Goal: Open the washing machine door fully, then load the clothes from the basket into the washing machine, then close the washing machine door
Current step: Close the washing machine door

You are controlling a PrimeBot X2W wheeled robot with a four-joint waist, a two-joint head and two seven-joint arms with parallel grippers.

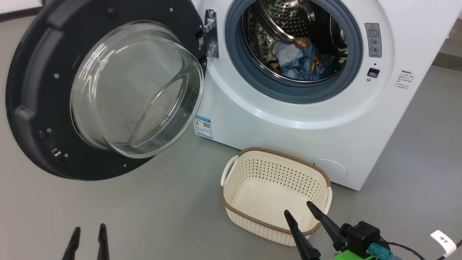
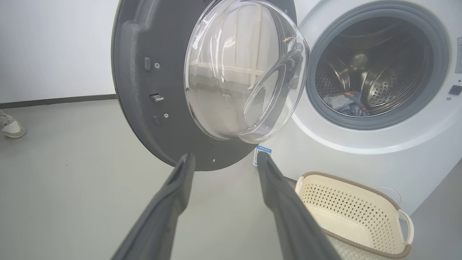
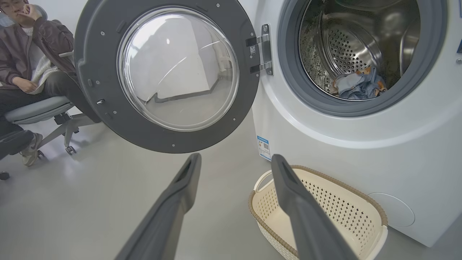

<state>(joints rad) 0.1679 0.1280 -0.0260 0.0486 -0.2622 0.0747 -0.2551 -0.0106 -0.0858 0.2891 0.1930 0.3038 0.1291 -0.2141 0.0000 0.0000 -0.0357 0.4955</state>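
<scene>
The washing machine [image 1: 288, 126] stands with its round black-rimmed door [image 1: 104, 90] swung wide open to the left. The clothes [image 1: 299, 59] lie bunched in the steel drum, blue denim with orange patches on top. On the floor in front sits the cream basket [image 1: 276, 195], nothing in it. My right gripper [image 1: 299, 211] hangs open over the basket's near rim, fingers apart and holding nothing. Low at the left, my left gripper [image 1: 89, 229] is open over bare floor. In the left wrist view the door [image 2: 202, 83] is just ahead of the left gripper [image 2: 223, 160].
A person sits on a wheeled office chair [image 3: 43, 112] to the left beyond the door. A shoe [image 2: 11, 126] rests on the floor by the far wall. Grey floor [image 1: 126, 216] stretches open to the left of the basket.
</scene>
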